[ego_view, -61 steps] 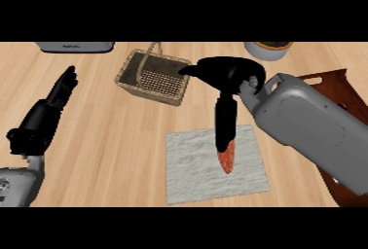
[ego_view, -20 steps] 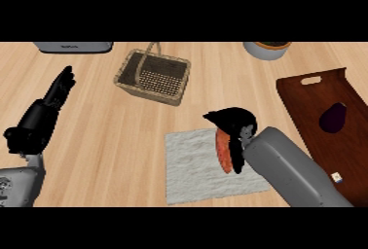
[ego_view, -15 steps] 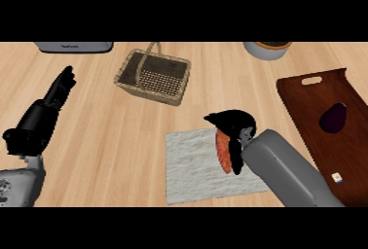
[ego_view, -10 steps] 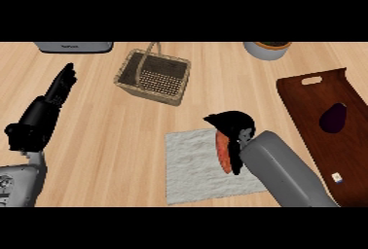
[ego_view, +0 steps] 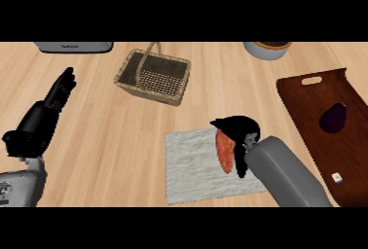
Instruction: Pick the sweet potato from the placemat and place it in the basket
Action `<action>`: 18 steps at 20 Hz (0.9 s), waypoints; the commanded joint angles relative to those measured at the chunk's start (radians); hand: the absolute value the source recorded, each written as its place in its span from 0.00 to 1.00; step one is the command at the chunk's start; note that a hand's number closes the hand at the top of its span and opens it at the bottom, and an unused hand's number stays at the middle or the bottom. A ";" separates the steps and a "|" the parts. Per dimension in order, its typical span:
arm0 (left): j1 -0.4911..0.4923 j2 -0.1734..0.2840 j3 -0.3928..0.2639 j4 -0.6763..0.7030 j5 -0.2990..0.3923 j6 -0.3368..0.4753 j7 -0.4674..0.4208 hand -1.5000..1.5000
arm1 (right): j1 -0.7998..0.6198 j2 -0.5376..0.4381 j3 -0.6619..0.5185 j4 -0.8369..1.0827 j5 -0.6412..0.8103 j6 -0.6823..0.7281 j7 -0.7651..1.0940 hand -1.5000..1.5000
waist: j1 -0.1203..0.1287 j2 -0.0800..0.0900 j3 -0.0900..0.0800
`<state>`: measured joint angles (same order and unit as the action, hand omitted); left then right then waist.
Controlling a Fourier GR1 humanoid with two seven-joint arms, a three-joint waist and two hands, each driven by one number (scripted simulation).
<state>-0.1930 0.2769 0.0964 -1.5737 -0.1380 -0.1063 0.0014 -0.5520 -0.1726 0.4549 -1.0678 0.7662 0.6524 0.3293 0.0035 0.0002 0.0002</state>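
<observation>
Right hand (ego_view: 239,130) open beside sweet potato (ego_view: 224,151) on placemat (ego_view: 194,168). Lift straight up, clear basket (ego_view: 153,75) rim before lowering. Left hand (ego_view: 54,99) straight-fingered, resting.

A light wooden counter (ego_view: 108,131) fills the view, its grain apparently running from near to far, evenly lit.

A single head view looks steeply down on the light wooden counter (ego_view: 108,141) from the robot's side; both forearms enter from the lower edge; a woven wicker basket (ego_view: 154,76) lies far, a dark wooden tray (ego_view: 316,104) at right.
</observation>
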 commanded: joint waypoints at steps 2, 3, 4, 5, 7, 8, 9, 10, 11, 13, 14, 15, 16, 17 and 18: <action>-0.029 0.019 0.033 0.024 0.005 -0.031 0.005 0.50 | 0.041 0.073 0.006 0.014 0.066 -0.014 0.019 0.00 | -0.002 0.000 0.000; -0.006 -0.059 -0.032 0.055 -0.066 0.047 -0.035 0.50 | -0.058 0.053 -0.036 0.156 0.067 -0.020 -0.059 0.00 | 0.003 0.002 0.000; 0.009 -0.013 0.012 0.044 -0.026 0.000 -0.071 0.50 | 0.081 0.088 -0.005 0.040 0.077 -0.073 0.016 1.00 | -0.003 0.000 0.000; 0.041 -0.019 0.010 -0.003 -0.019 -0.009 -0.038 0.50 | 0.017 0.085 -0.051 0.093 0.067 -0.037 -0.015 1.00 | 0.002 0.000 0.000; -0.016 -0.021 0.000 0.000 -0.026 -0.004 0.008 0.50 | -0.049 0.080 -0.077 0.232 0.078 -0.103 -0.103 1.00 | 0.008 0.003 0.000; -0.017 -0.023 0.011 0.079 -0.036 0.003 -0.082 0.50 | 0.033 0.099 -0.033 0.153 0.101 -0.138 -0.089 1.00 | 0.000 0.002 0.000; -0.041 0.007 0.038 0.005 0.005 -0.034 0.046 0.50 | -0.016 0.092 -0.047 0.137 0.108 -0.082 -0.069 1.00 | 0.002 0.000 0.000; -0.020 0.012 0.043 0.004 0.010 -0.044 0.006 0.50 | 0.025 0.074 -0.027 0.115 0.121 -0.102 -0.106 1.00 | 0.001 0.000 0.000; -0.029 -0.054 -0.017 0.039 -0.048 0.018 -0.020 0.50 | 0.001 0.122 0.000 0.190 0.149 -0.159 -0.112 1.00 | 0.004 0.003 0.000; -0.010 -0.007 0.029 -0.030 0.006 -0.034 0.040 0.50 | 0.006 0.103 -0.007 0.142 0.156 -0.138 -0.126 1.00 | 0.004 0.000 0.000; -0.026 -0.026 0.010 0.022 -0.034 -0.004 -0.011 0.50 | 0.002 0.065 -0.011 0.147 0.154 -0.129 -0.183 1.00 | 0.001 0.001 0.000; 0.017 -0.017 0.014 -0.055 -0.019 -0.019 0.026 0.50 | 0.008 0.037 -0.021 0.187 0.171 -0.184 -0.230 1.00 | 0.007 0.001 0.000; -0.004 -0.007 0.032 0.032 -0.006 -0.037 -0.039 0.50 | -0.015 0.045 -0.012 0.240 0.197 -0.223 -0.256 1.00 | 0.007 0.003 0.000; -0.008 -0.017 0.033 0.036 -0.011 -0.027 -0.037 0.50 | 0.021 0.078 0.002 0.170 0.206 -0.209 -0.206 1.00 | 0.001 0.001 0.000; -0.034 -0.045 -0.011 -0.040 -0.043 0.003 0.056 0.50 | 0.009 0.056 -0.054 0.143 0.210 -0.246 -0.146 1.00 | -0.001 -0.001 0.000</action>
<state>-0.2085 0.2553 0.1111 -1.5701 -0.1593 -0.1218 0.0014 -0.5664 -0.1226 0.4198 -0.9402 0.9418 0.4553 0.1568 0.0047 -0.0176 -0.0074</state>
